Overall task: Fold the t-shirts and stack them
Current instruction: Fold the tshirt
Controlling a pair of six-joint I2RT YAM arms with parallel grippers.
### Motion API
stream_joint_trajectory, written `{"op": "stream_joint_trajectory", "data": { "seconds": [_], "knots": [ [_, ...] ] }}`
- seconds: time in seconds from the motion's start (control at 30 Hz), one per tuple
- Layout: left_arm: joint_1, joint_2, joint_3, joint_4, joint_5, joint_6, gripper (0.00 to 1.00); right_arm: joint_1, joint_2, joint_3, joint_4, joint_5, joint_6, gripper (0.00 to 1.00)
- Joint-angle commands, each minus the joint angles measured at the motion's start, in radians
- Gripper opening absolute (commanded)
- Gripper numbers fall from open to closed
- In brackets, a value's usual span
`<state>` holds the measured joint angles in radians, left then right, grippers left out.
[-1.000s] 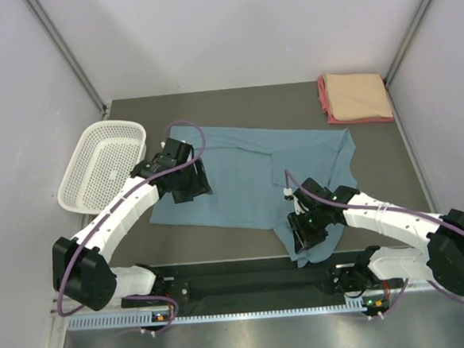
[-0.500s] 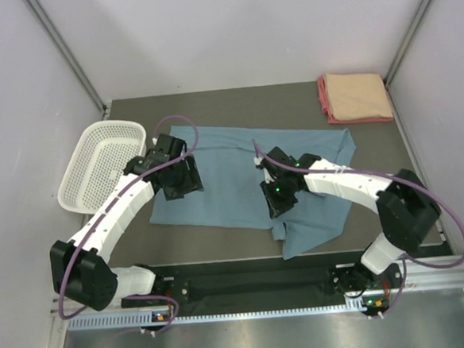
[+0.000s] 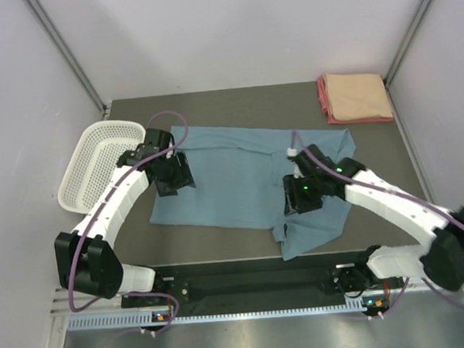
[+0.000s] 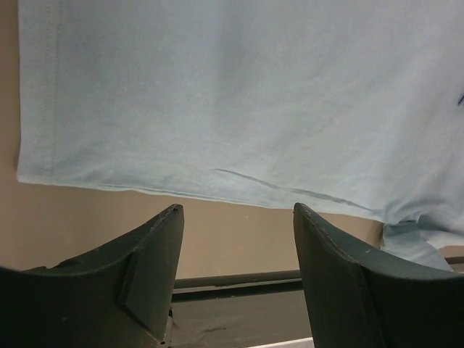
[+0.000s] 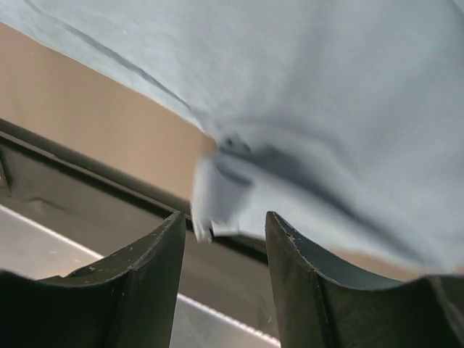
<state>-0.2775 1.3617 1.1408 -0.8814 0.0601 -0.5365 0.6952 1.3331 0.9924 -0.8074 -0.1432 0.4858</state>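
Both grippers hover open-jawed over the blue-grey t-shirt point(image 3: 240, 173), which lies spread on the table point(image 3: 211, 104).

The left gripper point(image 3: 172, 174) hangs over the shirt's left edge, toward its near corner, jaws wide with nothing between them. In the left wrist view the shirt's hem runs just beyond the fingertips, with bare tabletop under them. The right gripper point(image 3: 303, 194) sits over the shirt's near-right part, above a rumpled flap that juts toward the arm bases. Its jaws stand moderately apart and grip no cloth, and in the blurred right wrist view the creased fabric lies just past the fingertips. Beyond the shirt's far-right corner, apart from it, a folded peach t-shirt point(image 3: 357, 93) rests on a folded pink-red t-shirt point(image 3: 323, 104). A white mesh basket point(image 3: 104, 163) stands just left of the shirt.
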Motion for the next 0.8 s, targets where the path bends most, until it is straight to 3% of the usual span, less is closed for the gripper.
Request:
{"op": "stream_joint_trajectory", "data": {
  "seconds": [0.0, 0.17, 0.23, 0.3, 0.4, 0.67, 0.77],
  "knots": [
    [0.032, 0.020, 0.016, 0.039, 0.072, 0.026, 0.66, -0.116, -0.188, -0.118, -0.061, -0.022, 0.164, 0.47],
    [0.049, 0.065, 0.033, 0.045, 0.104, 0.041, 0.66, -0.281, -0.371, -0.288, -0.079, -0.047, 0.255, 0.39],
    [0.057, 0.088, 0.039, 0.044, 0.124, 0.043, 0.62, -0.359, -0.419, -0.366, -0.075, -0.073, 0.275, 0.27],
    [0.066, 0.103, 0.040, 0.044, 0.147, 0.041, 0.60, -0.408, -0.448, -0.420, -0.059, -0.093, 0.312, 0.22],
    [0.081, 0.103, 0.030, 0.048, 0.171, 0.033, 0.59, -0.422, -0.482, -0.517, -0.013, -0.118, 0.361, 0.22],
    [0.092, 0.109, 0.039, 0.042, 0.175, 0.056, 0.59, -0.422, -0.469, -0.546, -0.038, -0.105, 0.379, 0.28],
    [0.098, 0.106, 0.031, 0.047, 0.178, 0.059, 0.59, -0.422, -0.439, -0.549, -0.010, -0.098, 0.381, 0.36]
  ]
}}
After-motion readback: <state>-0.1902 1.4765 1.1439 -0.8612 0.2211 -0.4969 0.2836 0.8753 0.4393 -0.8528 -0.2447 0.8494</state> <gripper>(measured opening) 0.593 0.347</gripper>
